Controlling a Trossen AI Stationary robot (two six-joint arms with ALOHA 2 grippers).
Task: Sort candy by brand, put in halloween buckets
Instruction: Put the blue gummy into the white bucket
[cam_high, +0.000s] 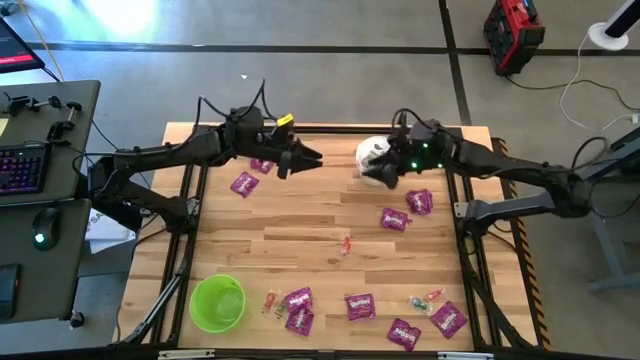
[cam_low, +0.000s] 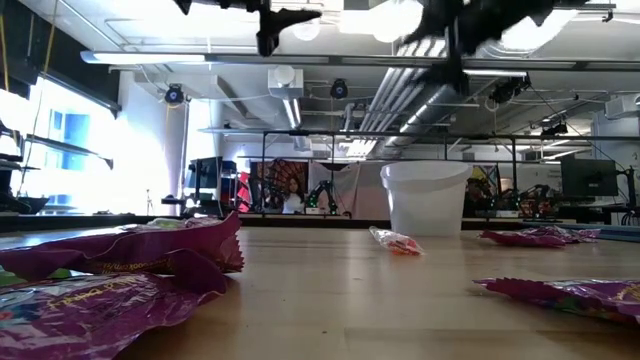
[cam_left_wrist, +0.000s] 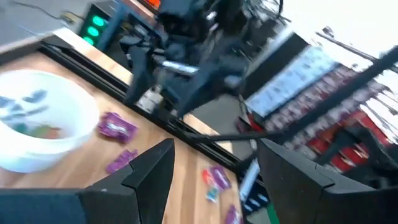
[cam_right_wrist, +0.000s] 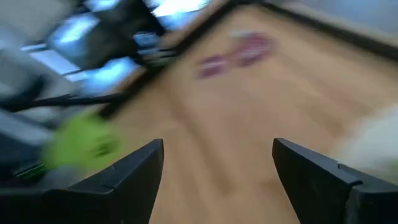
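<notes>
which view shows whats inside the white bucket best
The left wrist view: it looks down into the white bucket, showing sweets inside. The high view has the right claw covering it; the low view shows only its wall; the right wrist view shows a pale blur.

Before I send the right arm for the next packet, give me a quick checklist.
1. Right end effector open and empty: ok.
2. White bucket upright: ok, seen in the low view.
3. Left end effector open and empty, raised near the table's far edge: ok.
4. Packets within right arm's reach: ok, two purple packets lie just beside it.
5. Green bucket upright at the near left corner: ok.
6. White bucket's contents sorted correctly: cannot tell.
</notes>
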